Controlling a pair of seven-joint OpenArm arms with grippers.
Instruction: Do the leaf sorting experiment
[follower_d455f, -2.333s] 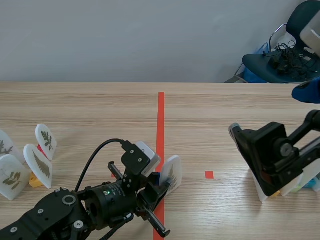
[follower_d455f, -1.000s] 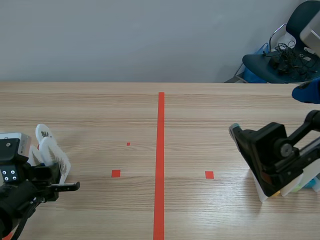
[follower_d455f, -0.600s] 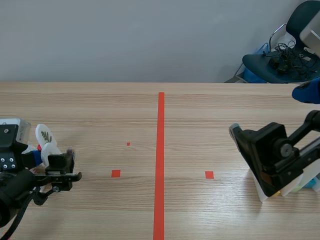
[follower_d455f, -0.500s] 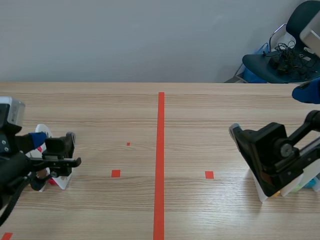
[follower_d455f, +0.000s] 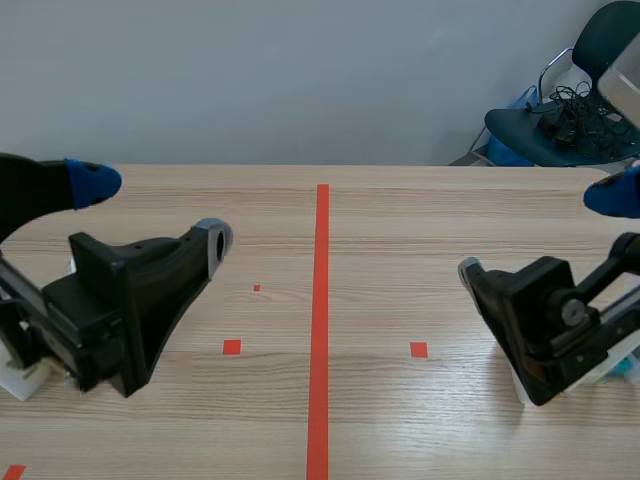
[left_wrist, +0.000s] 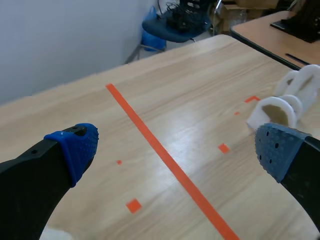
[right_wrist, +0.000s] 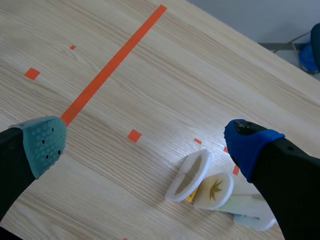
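Scene view: the left gripper (follower_d455f: 152, 210) and right gripper (follower_d455f: 540, 230) flank the wood-grain tabletop (follower_d455f: 400, 230), each likely parked over its sorted group; a white card (follower_d455f: 15, 378) peeks beneath the left. Left wrist view: fingers (left_wrist: 75, 150) spread wide, empty. Right wrist view: likewise wide and empty, with smooth rounded white leaf cards (right_wrist: 216, 187) clustered near its blue-padded finger.

The left gripper (follower_d455f: 155, 211), which held a white leaf card upright by the red centre line (follower_d455f: 322, 300), carried it to the cluster of cards (follower_d455f: 18, 378) at the table's (follower_d455f: 400, 230) left edge and let go. It has since risen and drawn back, fingers (left_wrist: 75, 150) wide apart, hiding most of that cluster. The right arm (follower_d455f: 545, 320) has dipped slightly
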